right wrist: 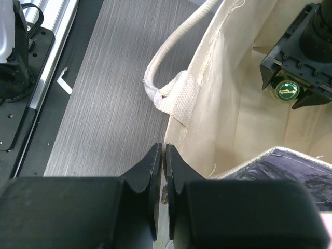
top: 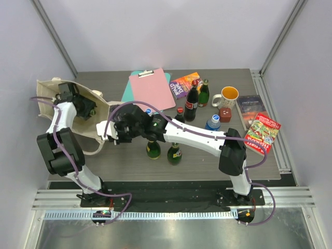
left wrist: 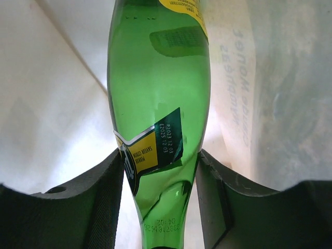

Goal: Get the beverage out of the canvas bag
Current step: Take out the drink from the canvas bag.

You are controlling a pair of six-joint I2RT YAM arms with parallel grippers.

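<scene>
The cream canvas bag [top: 47,89] lies open at the table's left. My left gripper [top: 85,107] reaches inside it. In the left wrist view this gripper [left wrist: 160,153] is shut on a green glass bottle [left wrist: 158,93] with a yellow and green label, a finger touching each side, with the bag's cloth [left wrist: 52,104] all around. My right gripper [top: 111,133] is shut on the bag's rim [right wrist: 179,116] and pinches the cloth edge between its jaws [right wrist: 164,148]. The right wrist view shows the bottle's green cap [right wrist: 287,90] inside the bag and a loop handle [right wrist: 171,52].
Two green bottles [top: 153,149] [top: 174,154] stand under the right arm. Behind it are cola bottles [top: 191,104], a water bottle [top: 212,123], a pink clipboard [top: 152,88], a mug [top: 228,96], a red cube [top: 225,114] and books [top: 262,132].
</scene>
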